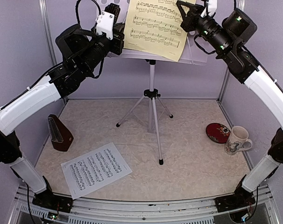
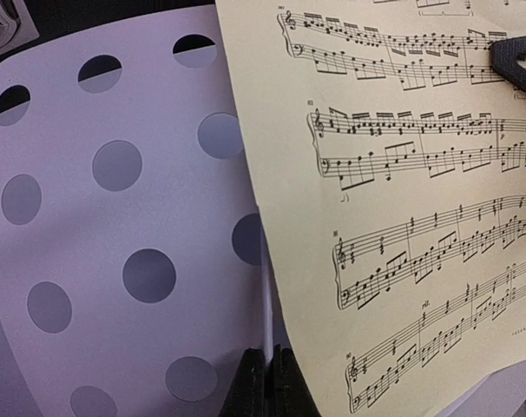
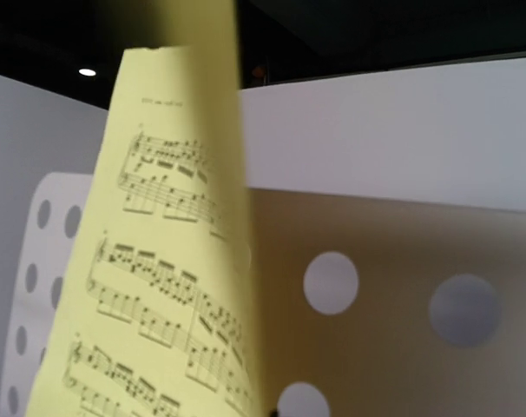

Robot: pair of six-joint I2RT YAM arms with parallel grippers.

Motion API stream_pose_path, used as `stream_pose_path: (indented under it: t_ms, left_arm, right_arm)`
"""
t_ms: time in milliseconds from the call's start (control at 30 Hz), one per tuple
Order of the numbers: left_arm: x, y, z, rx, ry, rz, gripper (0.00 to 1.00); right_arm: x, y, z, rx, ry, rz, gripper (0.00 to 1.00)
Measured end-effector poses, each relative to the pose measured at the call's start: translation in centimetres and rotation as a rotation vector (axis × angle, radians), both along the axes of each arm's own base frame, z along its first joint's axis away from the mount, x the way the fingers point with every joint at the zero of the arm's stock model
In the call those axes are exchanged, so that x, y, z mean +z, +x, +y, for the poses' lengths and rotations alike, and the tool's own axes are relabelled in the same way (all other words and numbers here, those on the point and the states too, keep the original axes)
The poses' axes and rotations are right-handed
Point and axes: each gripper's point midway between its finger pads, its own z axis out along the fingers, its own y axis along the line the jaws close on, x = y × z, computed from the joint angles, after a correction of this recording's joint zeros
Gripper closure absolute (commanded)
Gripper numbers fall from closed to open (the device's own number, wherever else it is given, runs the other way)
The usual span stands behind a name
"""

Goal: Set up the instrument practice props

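1. We see the brown, pointy metronome (image 1: pixel 60 134) standing on the table (image 1: pixel 188 158) at the left.
2. The white sheet (image 1: pixel 95 169) lies flat just beside it.
3. Our left gripper (image 2: pixel 267 369) has its jaws squeezed together at the left edge of the yellow sheet on the white music stand (image 1: pixel 152 77), which has round holes.
4. The yellow sheet (image 1: pixel 153 28) leans crooked on the stand.
5. Our right gripper (image 1: pixel 181 7) pinches the sheet's right edge.

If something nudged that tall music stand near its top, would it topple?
Probably wobbles: the music stand is a thin pole on three slim legs with a wide desk up top, so likely top-heavy. It looks light, so a low push might just slide it across the table.
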Motion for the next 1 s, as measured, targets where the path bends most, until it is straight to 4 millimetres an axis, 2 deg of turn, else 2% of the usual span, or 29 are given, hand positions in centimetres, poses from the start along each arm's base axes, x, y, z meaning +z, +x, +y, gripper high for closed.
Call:
stream_pose_path:
  t_ms: [267,500,700,867,1000]
  left_arm:
    - [0.1,-0.6,0.4,-0.019,-0.054,-0.032,1.0]
    - [0.2,-0.8,1.0,-0.013,-0.102,-0.052,1.0]
    - [0.0,-1.0,0.8,-0.03,-0.12,-0.08,1.0]
    - [0.0,-1.6,0.3,-0.063,-0.106,-0.117,1.0]
    - [0.0,-1.8,0.0,-0.073,-0.083,-0.133,1.0]
  right_arm:
    - [0.0,1.2,0.3,-0.044,-0.003,-0.003,1.0]
    - [-1.1,1.3,-1.7,-0.137,-0.002,0.016,1.0]
    - [-0.6,0.8,-2.5,-0.167,0.001,-0.003,1.0]
    - [0.4,0.8,-1.8,-0.147,-0.007,-0.032,1.0]
    - [0.9,1.2,-0.4,-0.11,-0.024,-0.061,1.0]
